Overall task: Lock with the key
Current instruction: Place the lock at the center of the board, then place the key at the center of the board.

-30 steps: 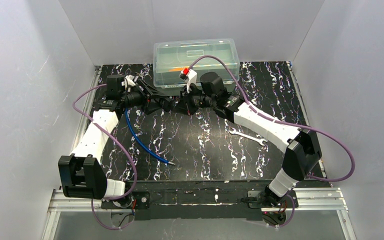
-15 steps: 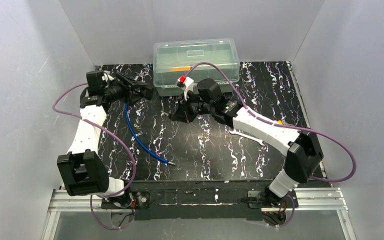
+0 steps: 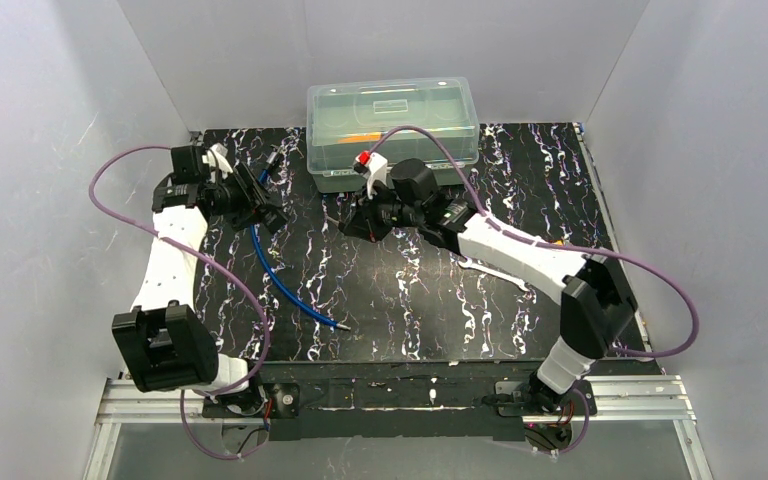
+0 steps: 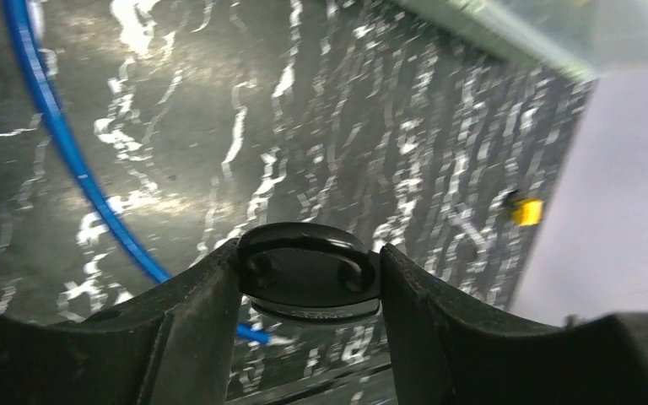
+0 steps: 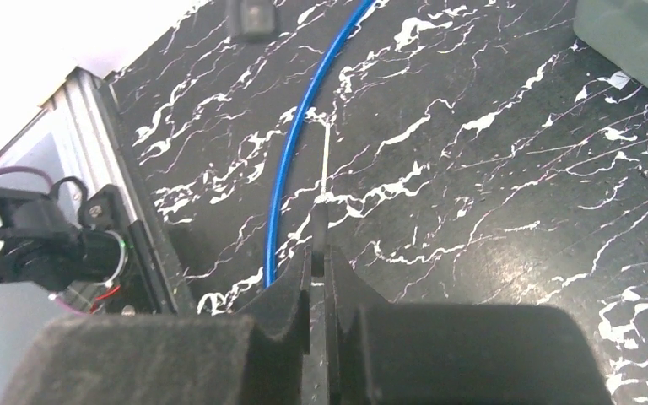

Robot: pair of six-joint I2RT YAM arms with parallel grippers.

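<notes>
My left gripper is shut on a small black padlock, seen from its top with two shackle holes. It holds the padlock above the table at the far left. My right gripper is shut on the key. The key is a thin metal piece seen edge-on that sticks out past the fingertips. This gripper hovers over the middle of the table in front of the box. The two grippers are apart. A little yellow padlock lies near the table's right edge.
A clear plastic box stands at the back centre. A blue cable runs from the back left toward the front; it also shows in the wrist views. White walls close the table in on three sides.
The grippers were together in front of the box. My left arm has pulled back to the left with the black padlock. My right gripper has shifted a little down.
</notes>
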